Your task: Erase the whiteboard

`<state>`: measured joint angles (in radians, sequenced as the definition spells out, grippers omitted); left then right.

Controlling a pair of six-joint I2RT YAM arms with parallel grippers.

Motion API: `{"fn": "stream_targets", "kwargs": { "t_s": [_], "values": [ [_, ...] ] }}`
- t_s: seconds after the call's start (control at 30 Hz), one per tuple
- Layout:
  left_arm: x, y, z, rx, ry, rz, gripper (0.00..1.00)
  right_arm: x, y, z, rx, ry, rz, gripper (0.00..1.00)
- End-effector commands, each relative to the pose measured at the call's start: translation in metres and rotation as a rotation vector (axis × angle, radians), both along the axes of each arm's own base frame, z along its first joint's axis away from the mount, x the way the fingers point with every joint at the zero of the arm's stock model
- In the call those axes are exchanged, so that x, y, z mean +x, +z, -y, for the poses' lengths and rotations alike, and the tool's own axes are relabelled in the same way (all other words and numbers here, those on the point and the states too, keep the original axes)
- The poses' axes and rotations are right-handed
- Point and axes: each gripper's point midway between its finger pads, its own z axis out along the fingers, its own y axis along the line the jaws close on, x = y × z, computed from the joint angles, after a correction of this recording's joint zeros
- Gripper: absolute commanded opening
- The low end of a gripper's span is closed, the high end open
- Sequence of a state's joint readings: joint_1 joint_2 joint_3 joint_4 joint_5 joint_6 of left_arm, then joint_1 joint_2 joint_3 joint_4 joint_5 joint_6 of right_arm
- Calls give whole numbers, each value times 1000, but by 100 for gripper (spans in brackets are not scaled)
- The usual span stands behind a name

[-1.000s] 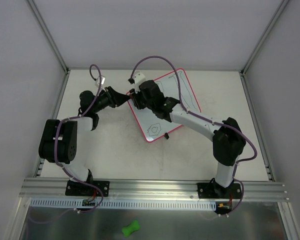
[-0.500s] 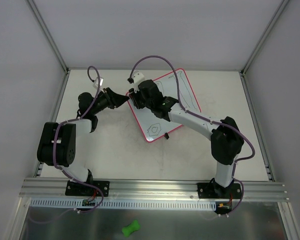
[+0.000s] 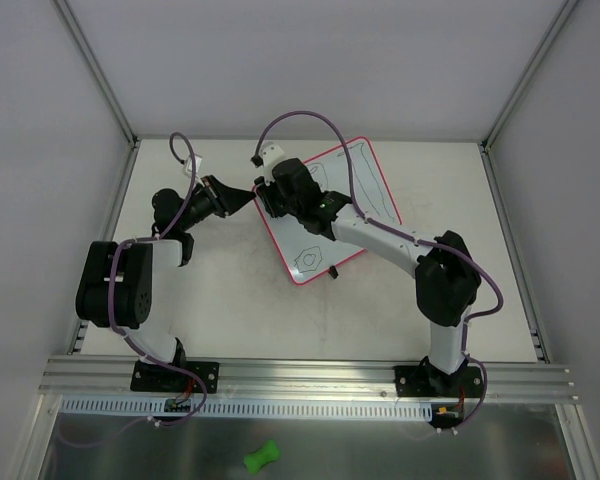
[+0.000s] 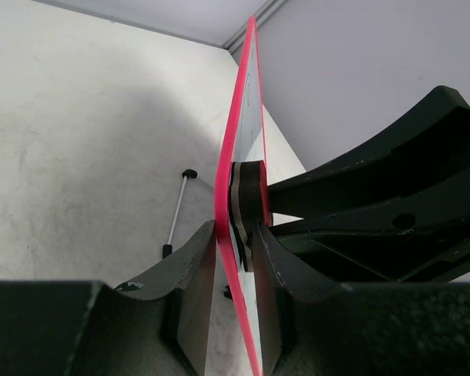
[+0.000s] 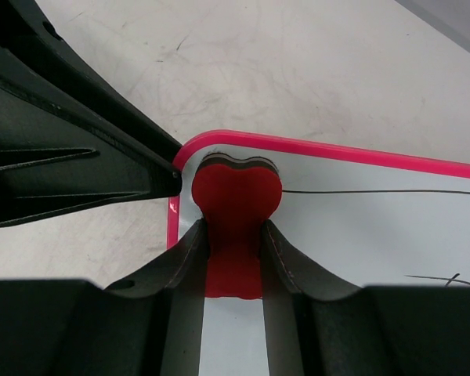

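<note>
The wiping step is judged to be in hand, barely begun by the look of the marks left. The whiteboard (image 3: 375,185) is seen held up off the table (image 3: 210,290) between the 2 arms, toward the far side, turned at an angle. Its long axis is taken to run diagonally from the near left to the far right in the top view, with 1 short end pointing toward the far right corner of the table. A red eraser (image 5: 235,192) is clamped between the closed jaws of the right gripper (image 5: 233,231) and pressed onto the board's face just inside the rounded left corner. That same corner's pink edge is straddled by the 2 fingers (image 4: 192,274) of the left gripper (image 4: 233,235), 1 on each side. Whether the edge is truly pinched or only closely bracketed cannot be told, since a sliver of board shows between edge and finger in the wrist view. A small doodle (image 3: 308,257) remains near the near corner, and a thin line (image 5: 376,190) is seen just beyond the eraser. The next move is judged to call for a firm hold on the edge, and for the eraser to be kept flat and swept along the long axis over these marks.
</note>
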<state>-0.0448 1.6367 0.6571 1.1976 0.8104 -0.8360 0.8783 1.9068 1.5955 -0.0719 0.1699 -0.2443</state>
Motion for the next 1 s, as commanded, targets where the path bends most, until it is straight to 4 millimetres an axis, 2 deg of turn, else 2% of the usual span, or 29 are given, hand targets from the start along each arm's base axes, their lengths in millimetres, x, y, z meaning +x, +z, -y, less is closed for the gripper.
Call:
{"fn": "stream_targets", "kwargs": {
  "t_s": [0.0,0.17,0.53,0.7,0.97],
  "values": [
    [-9,21,4,-13,-61,119,25,2,23,-11,37,2,43,0],
    [-9,19,6,-31,-84,103,33,1,18,-13,25,7,34,0],
    [-8,19,6,-27,-89,102,34,12,9,-2,-34,-68,39,0],
    [-10,20,7,-27,-92,104,34,19,6,7,-41,-110,33,0],
    [-12,20,7,-26,-95,108,34,36,3,33,-14,-189,-5,0]
  ]
}}
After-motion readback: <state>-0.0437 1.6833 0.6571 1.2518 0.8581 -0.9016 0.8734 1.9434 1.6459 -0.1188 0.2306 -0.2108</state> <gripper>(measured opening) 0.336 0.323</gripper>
